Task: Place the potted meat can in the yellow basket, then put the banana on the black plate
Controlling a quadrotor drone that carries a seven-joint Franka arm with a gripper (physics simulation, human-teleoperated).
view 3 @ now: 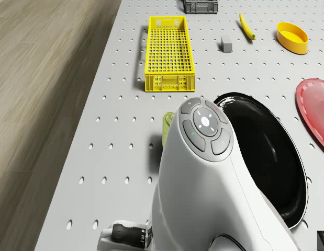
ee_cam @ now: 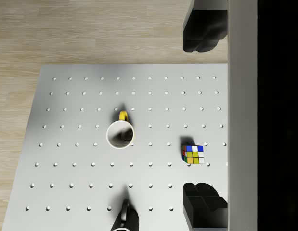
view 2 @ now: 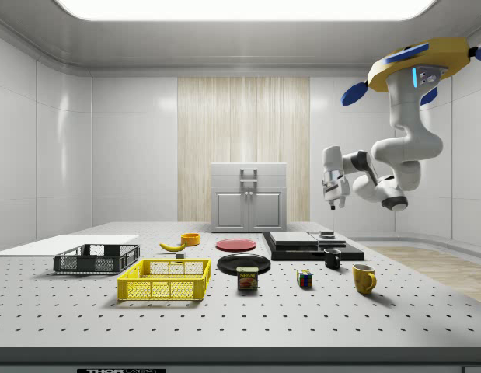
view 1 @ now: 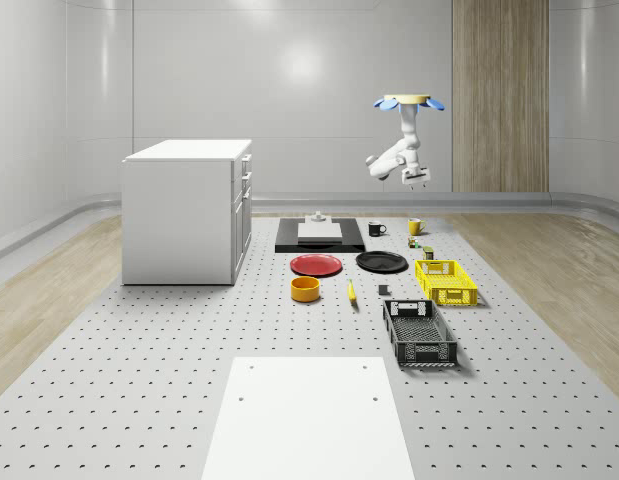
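Baskets: two, a yellow basket (view 1: 446, 281) and a dark basket (view 1: 419, 333), lying close together at the lower right of the objects in the whole-scene view.
Plates: two, a black plate (view 1: 381, 262) and a red plate (view 1: 316, 265), side by side at the frame's middle.
Mugs: two, a yellow mug (ee_cam: 121, 133) and a black mug (view 2: 332, 258); in the wrist view the yellow one sits at centre.
Singles: one can (view 2: 247, 278), one banana (view 1: 351, 291), one orange bowl (view 1: 305, 289), one cube (ee_cam: 193, 154), one small grey block (view 3: 226, 44), one white cabinet (view 1: 188, 209), one black slab (view 1: 320, 236).
Can: short tin with a dark label, upright on the surface (view 1: 139, 380); in the side view it stands at centre, just right of the yellow basket and in front of the black plate.
Banana: yellow, lying flat; in the whole-scene view it is just right of the orange bowl and below the two plates.
Drone: drone (view 2: 417, 64) hovers high at the upper right of the side view, over the mug end of the surface.
Hand: hand (view 2: 332, 203) hangs in the air well above the mugs, fingers (ee_cam: 201, 199) spread wide apart, holding nothing.
In the way: in the drone view the arm (view 3: 214, 172) covers most of the can and part of the black plate.
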